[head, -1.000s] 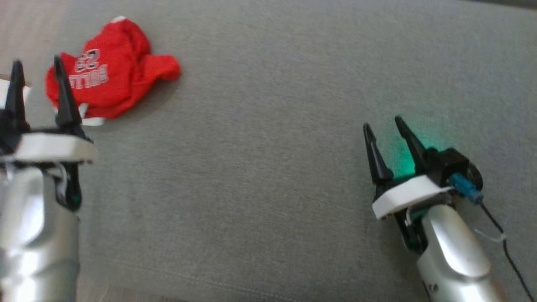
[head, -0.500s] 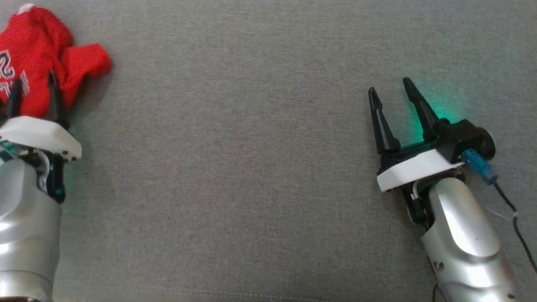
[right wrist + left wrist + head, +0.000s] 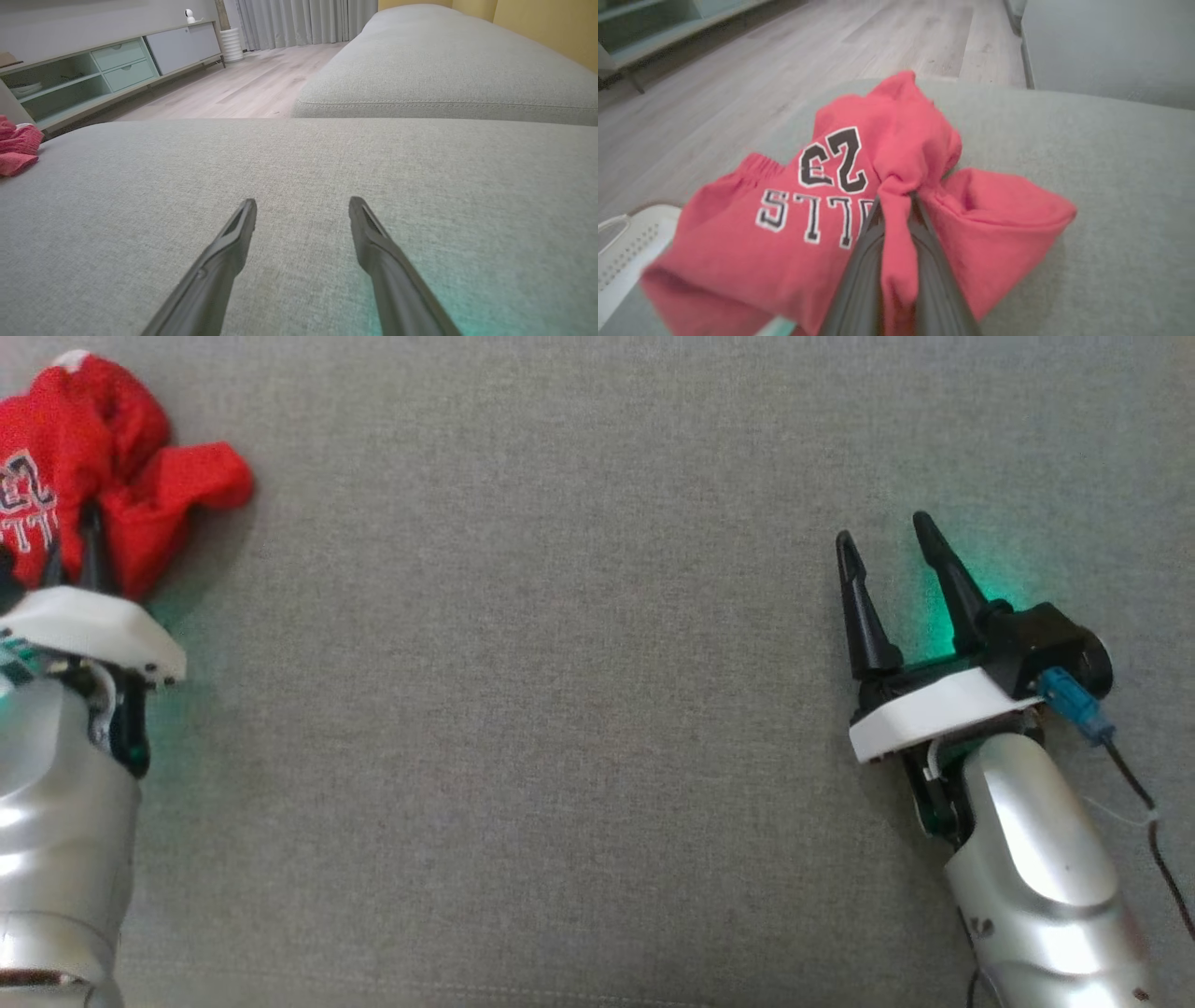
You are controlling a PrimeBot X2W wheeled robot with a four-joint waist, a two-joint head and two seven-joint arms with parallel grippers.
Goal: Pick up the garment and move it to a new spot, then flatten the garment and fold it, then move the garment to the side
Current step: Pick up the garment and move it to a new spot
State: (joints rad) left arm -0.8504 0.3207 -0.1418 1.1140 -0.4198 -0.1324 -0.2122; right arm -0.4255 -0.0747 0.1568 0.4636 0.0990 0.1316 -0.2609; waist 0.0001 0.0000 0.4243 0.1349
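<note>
Left end effector (image 3: 896,201) — now tight on garment (image 3: 738,261)

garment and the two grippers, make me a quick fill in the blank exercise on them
1. The left gripper is shut on a fold of the ____ garment.
2. The number printed on the garment is ____.
3. The right gripper is ____, holding nothing, above the couch cushion.
Missing words: red; 23; open.
</note>
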